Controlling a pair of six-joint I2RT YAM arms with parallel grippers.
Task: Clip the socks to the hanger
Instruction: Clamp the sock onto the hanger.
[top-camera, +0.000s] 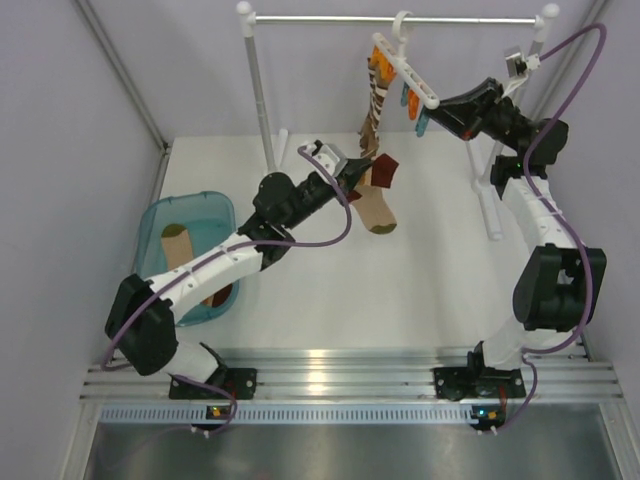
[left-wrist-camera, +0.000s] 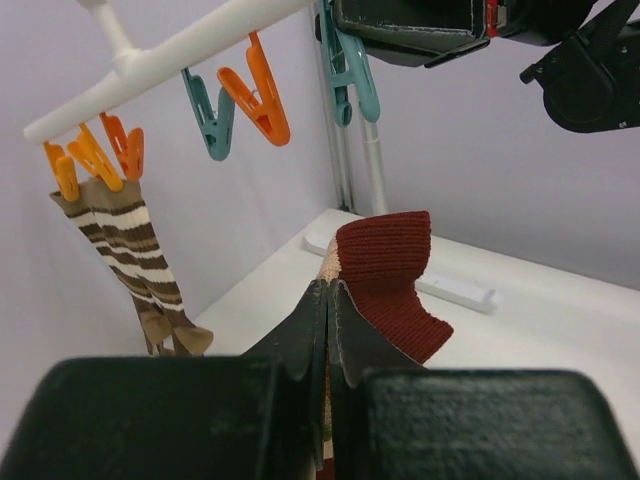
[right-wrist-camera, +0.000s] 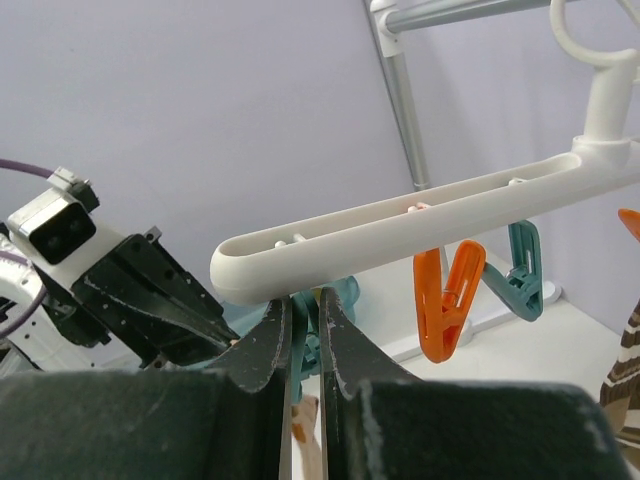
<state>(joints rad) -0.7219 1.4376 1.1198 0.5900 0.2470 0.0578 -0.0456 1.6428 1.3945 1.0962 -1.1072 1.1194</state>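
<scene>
The white hanger (top-camera: 415, 75) hangs by its hook from the metal rail (top-camera: 330, 18). A brown and white striped sock (top-camera: 374, 108) hangs from orange clips (left-wrist-camera: 95, 155) at its far end. My left gripper (top-camera: 360, 165) is shut on a tan sock with a maroon cuff (top-camera: 378, 198), held up below the hanger; the cuff (left-wrist-camera: 385, 270) sticks out past the gripper (left-wrist-camera: 330, 290). My right gripper (top-camera: 432, 112) is shut on a teal clip (right-wrist-camera: 312, 325) at the hanger's near end (right-wrist-camera: 430, 215), the gripper (right-wrist-camera: 305, 300) just under the bar. That clip also shows in the left wrist view (left-wrist-camera: 350, 70).
A teal basin (top-camera: 215, 205) at the left holds another tan sock (top-camera: 178, 243). Free orange (left-wrist-camera: 260, 95) and teal (left-wrist-camera: 210, 110) clips dangle mid-bar. The rail's white posts (top-camera: 258, 90) and feet (top-camera: 490, 215) stand on the white table. Grey walls close in on both sides.
</scene>
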